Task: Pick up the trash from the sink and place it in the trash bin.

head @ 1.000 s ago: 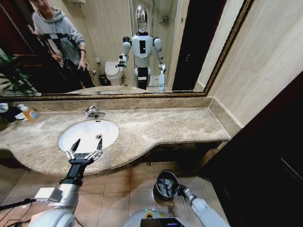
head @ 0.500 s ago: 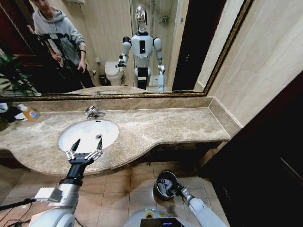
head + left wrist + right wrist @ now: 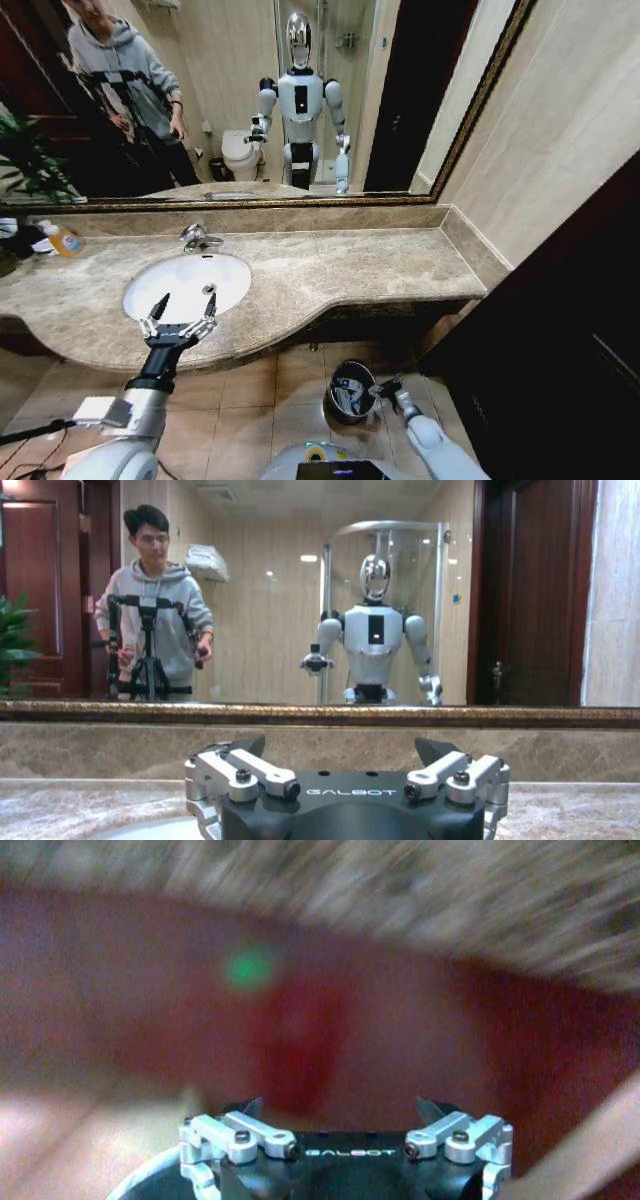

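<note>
The white oval sink (image 3: 175, 280) is set in the beige marble countertop (image 3: 340, 265). I make out no trash in the basin; the trash is in the bin. My left gripper (image 3: 182, 308) hovers over the sink's near rim, open and holding nothing. In the left wrist view the left gripper (image 3: 342, 750) faces the mirror, with a sliver of the sink (image 3: 150, 829) below it. The trash bin (image 3: 350, 388), round and black with a shiny rim, stands on the tiled floor under the counter's edge. My right gripper (image 3: 385, 388) sits just beside its rim. The right wrist view shows the right gripper (image 3: 340, 1106) open and empty.
A chrome faucet (image 3: 197, 237) stands behind the basin. An orange-yellow soap bottle (image 3: 62, 238) sits at the counter's far left. A large mirror runs along the wall. A dark panel (image 3: 560, 330) closes off the right side, next to the bin.
My right gripper has shifted a little to the right, from over the bin's mouth to beside its rim. The left arm has stayed still.
</note>
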Motion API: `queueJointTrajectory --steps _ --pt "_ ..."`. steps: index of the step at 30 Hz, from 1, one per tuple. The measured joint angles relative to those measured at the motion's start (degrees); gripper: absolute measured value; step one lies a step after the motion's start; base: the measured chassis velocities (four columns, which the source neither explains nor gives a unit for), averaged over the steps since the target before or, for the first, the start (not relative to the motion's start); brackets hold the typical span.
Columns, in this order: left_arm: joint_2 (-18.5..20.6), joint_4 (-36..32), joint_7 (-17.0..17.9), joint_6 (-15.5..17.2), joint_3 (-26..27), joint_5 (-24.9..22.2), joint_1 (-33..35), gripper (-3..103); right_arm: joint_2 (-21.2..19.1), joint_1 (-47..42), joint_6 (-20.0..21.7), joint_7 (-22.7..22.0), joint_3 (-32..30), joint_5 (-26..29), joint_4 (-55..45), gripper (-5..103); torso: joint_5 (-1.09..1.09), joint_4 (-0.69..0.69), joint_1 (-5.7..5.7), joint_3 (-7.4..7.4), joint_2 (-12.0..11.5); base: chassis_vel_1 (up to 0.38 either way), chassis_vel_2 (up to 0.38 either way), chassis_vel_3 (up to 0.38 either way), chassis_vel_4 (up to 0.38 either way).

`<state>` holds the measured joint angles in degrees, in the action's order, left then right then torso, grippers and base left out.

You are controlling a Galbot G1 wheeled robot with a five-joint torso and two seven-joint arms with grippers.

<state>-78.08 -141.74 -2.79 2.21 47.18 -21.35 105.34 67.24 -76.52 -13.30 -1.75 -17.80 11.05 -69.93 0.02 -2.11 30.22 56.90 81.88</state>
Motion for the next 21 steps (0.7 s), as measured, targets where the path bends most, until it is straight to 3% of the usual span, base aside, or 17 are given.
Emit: queueJointTrajectory --steps 2,4,5,7,21 --pt "0.0 0.0 0.0 0.0 0.0 0.0 0.0 100 -0.2 -1.0 0.0 -0.2 -1.1 0.9 -1.8 100 0.0 0.0 0.0 0.0 0.0 0.0 0.0 0.0 0.0" --pt "0.0 0.0 0.0 0.0 0.0 0.0 0.0 100 -0.3 -6.7 0.3 -0.9 -9.0 4.7 -12.5 100 -0.04 0.0 0.0 0.0 0.0 0.0 0.0 0.0 0.0" --pt "0.0 0.0 0.0 0.0 0.0 0.0 0.0 100 -0.3 -6.7 0.3 -0.9 -9.0 4.7 -12.5 100 -0.04 0.0 0.0 0.0 0.0 0.0 0.0 0.0 0.0" --pt "0.0 0.0 0.0 0.0 0.0 0.0 0.0 100 0.0 -11.5 0.7 -1.3 -15.0 7.0 -22.5 100 -0.04 0.0 0.0 -0.01 0.0 0.0 0.0 0.0 0.0" --pt "0.0 0.0 0.0 0.0 0.0 0.0 0.0 100 1.0 -18.6 4.7 1.0 -22.2 11.4 -47.2 100 -0.02 -0.01 0.0 0.0 0.0 0.0 0.0 0.0 0.0"
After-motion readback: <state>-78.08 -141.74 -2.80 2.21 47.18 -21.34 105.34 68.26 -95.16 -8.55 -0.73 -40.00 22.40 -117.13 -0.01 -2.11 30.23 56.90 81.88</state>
